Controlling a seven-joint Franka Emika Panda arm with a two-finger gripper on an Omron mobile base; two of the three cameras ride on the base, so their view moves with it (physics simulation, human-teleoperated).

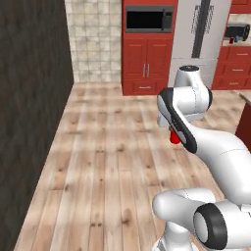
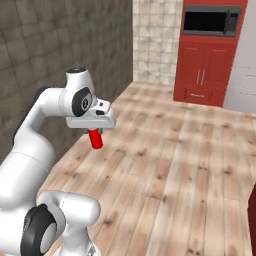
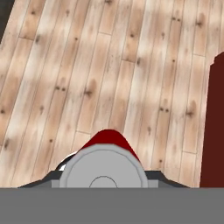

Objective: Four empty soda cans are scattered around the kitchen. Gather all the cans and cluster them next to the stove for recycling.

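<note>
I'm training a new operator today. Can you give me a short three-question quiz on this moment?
1. True or false: the gripper is carrying a red can.
2. What lies below the can? A) a counter B) the wood floor C) a sink
3. Fill in: the microwave sits above red ____ doors.

Key: 1 true, the jaws are shut on the can, which hangs under the hand in the right base view and shows its silver top in the hand view. 2 B. 3 cabinet.
</note>
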